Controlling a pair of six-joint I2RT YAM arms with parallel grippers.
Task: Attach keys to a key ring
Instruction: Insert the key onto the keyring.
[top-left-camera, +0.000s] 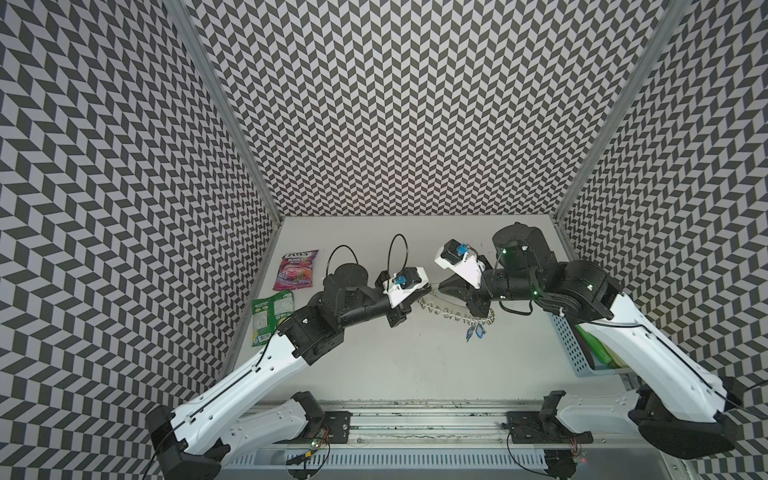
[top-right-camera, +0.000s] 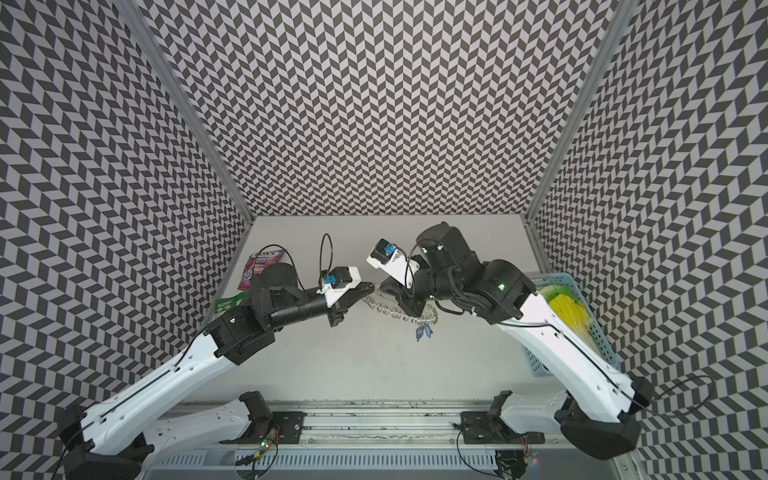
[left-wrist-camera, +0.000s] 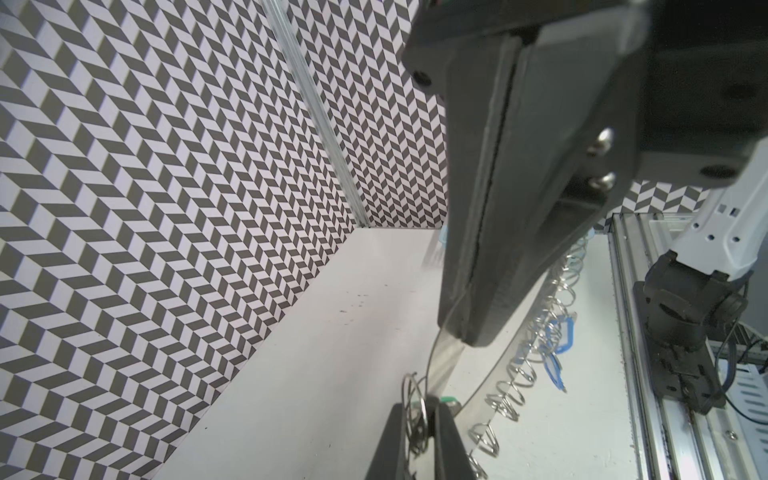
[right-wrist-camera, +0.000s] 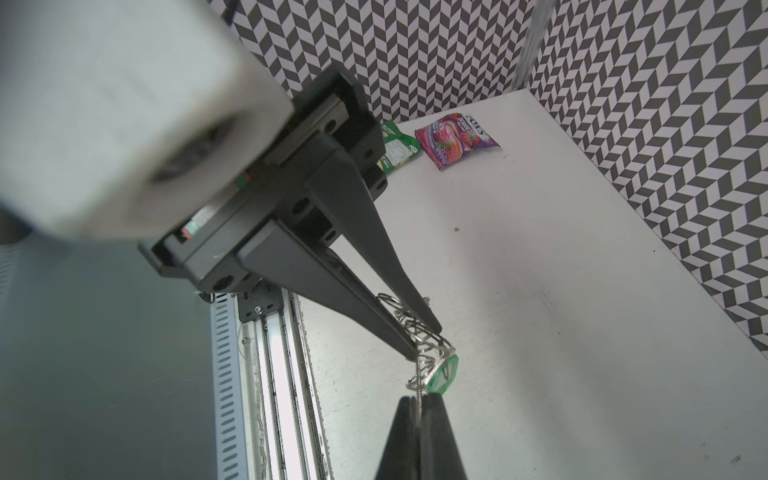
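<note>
The left gripper (right-wrist-camera: 424, 343) is pinching one loop of the key ring (top-left-camera: 451, 312) and the right gripper (right-wrist-camera: 417, 401) is clamping another part of it (right-wrist-camera: 445, 376) (threading step, I judge), now needing a slow twist.

A robotics lab test cell: black-and-white chevron-patterned walls (top-left-camera: 415, 104) box in a plain white tabletop (top-left-camera: 395, 365), joined at the corners by bare aluminium posts (top-left-camera: 232, 124). Along the lower edge of the frame, a left arm (top-left-camera: 249, 374) and a right arm (top-left-camera: 648, 353) mount on an aluminium rail (top-left-camera: 415, 419), with exposed wiring (top-left-camera: 316, 446) and a slotted cable duct (top-left-camera: 415, 459).
</note>
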